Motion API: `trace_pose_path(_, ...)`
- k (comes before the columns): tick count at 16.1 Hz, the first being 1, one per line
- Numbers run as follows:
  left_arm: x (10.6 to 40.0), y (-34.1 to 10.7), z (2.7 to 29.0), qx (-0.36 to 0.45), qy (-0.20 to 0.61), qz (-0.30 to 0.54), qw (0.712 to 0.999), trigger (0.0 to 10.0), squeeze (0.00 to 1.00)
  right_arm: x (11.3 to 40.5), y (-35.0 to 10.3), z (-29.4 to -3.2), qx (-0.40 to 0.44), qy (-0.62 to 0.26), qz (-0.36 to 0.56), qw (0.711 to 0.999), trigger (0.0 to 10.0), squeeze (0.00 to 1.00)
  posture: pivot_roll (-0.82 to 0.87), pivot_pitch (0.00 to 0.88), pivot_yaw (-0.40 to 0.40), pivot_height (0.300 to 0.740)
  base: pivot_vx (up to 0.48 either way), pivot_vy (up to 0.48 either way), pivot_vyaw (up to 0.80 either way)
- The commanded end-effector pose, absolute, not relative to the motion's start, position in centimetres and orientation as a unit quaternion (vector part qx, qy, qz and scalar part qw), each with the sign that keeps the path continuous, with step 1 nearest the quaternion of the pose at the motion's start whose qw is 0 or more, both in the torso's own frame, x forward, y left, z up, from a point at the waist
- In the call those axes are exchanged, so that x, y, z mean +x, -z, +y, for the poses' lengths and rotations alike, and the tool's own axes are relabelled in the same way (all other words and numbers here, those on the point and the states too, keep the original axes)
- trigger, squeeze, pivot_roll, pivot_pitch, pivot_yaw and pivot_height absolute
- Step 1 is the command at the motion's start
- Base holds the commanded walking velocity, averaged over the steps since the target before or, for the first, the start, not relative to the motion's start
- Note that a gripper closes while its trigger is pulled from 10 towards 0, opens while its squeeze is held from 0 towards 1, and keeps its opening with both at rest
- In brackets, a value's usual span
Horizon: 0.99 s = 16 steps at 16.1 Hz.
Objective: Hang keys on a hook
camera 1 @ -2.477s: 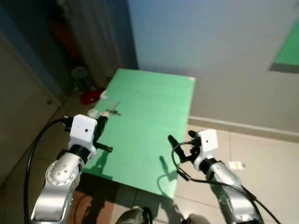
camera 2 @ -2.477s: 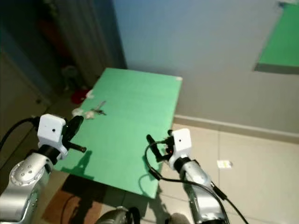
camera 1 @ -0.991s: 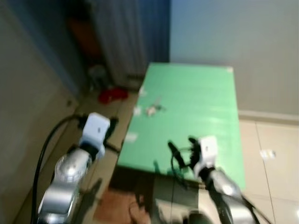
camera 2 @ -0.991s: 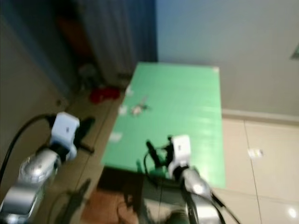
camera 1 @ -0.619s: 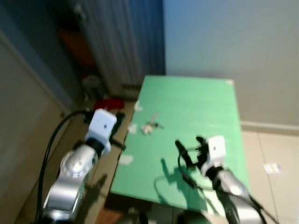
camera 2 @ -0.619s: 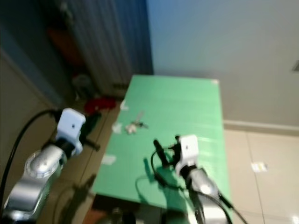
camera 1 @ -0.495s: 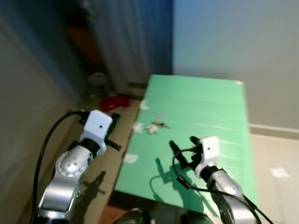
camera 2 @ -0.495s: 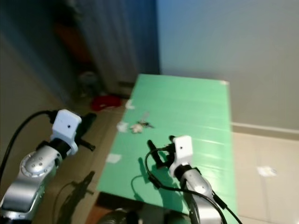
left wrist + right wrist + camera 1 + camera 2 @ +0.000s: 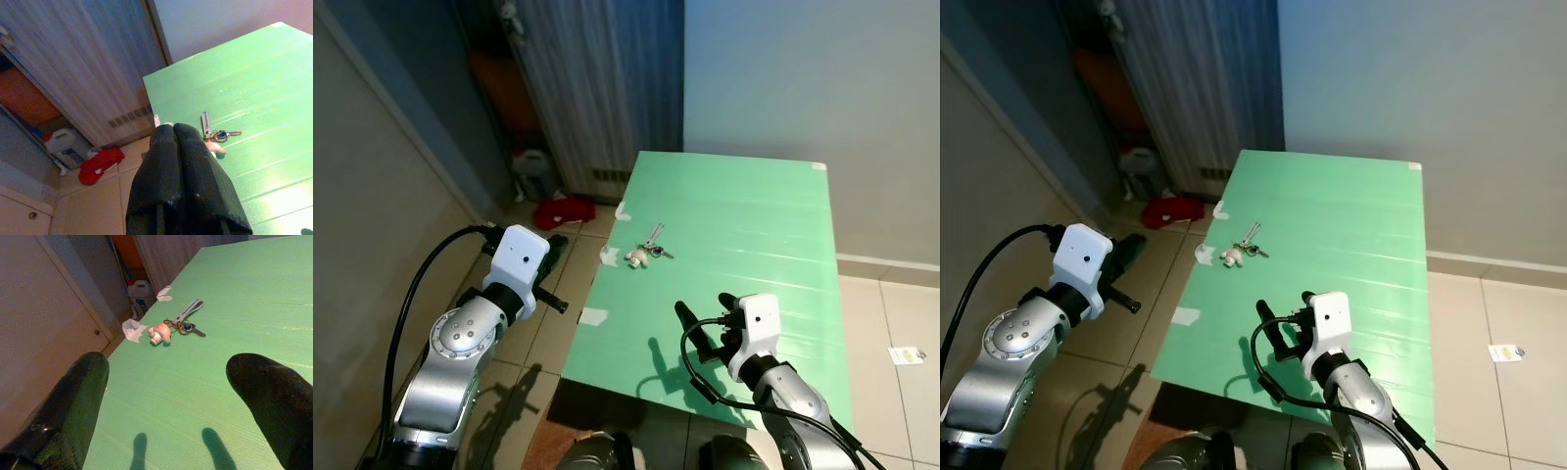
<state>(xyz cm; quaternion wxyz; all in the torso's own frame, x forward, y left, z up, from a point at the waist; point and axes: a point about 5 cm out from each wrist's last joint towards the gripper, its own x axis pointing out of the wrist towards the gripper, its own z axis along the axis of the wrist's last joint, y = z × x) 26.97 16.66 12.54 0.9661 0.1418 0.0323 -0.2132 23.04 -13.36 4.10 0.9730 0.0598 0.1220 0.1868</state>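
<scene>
The right gripper (image 9: 166,396) hovers wide open over the green table (image 9: 764,235), nearer than the keys (image 9: 646,254) lying by its left edge. The left gripper (image 9: 173,147), fingers pressed together, hangs beyond that edge. A red cloth (image 9: 560,211) lies on the floor.

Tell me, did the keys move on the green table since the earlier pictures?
No. The keys lie near the left edge of the green table, as before; only the camera shifted while the robot walked.
</scene>
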Motion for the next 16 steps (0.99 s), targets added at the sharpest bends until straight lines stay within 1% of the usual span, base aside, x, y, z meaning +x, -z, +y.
trace_pose_path(1, 26.99, -12.61, 17.10, 0.140, 0.213, 0.035, 0.966, 10.0, 0.00, 23.05, -4.48, -13.02, 0.059, -0.190, 0.115, 0.973, 10.0, 0.00, -0.14, 0.134, 0.167, 0.736, 0.382, 0.289, 0.00)
trace_pose_path(5, 26.68, -12.29, 17.04, 0.138, 0.212, 0.039, 0.967, 10.0, 0.00, 22.86, -4.41, -13.20, 0.056, -0.191, 0.117, 0.973, 10.0, 0.00, -0.14, 0.141, 0.161, 0.736, 0.380, 0.292, 0.00)
trace_pose_path(7, 26.69, -12.12, 17.13, 0.147, 0.204, 0.041, 0.967, 10.0, 0.00, 22.86, -4.37, -13.25, 0.055, -0.193, 0.119, 0.972, 10.0, 0.00, -0.14, 0.140, 0.158, 0.736, 0.000, 0.000, 0.00)
trace_pose_path(13, 26.66, -12.08, 16.81, 0.151, 0.213, 0.038, 0.965, 10.0, 0.00, 23.10, -4.32, -13.19, 0.054, -0.196, 0.120, 0.972, 10.0, 0.00, -0.14, 0.131, 0.156, 0.736, 0.000, 0.000, 0.00)
trace_pose_path(16, 26.61, -11.96, 16.96, 0.144, 0.216, 0.043, 0.965, 10.0, 0.00, 23.07, -4.28, -13.09, 0.055, -0.197, 0.121, 0.971, 10.0, 0.00, -0.13, 0.126, 0.161, 0.736, 0.000, 0.000, 0.00)
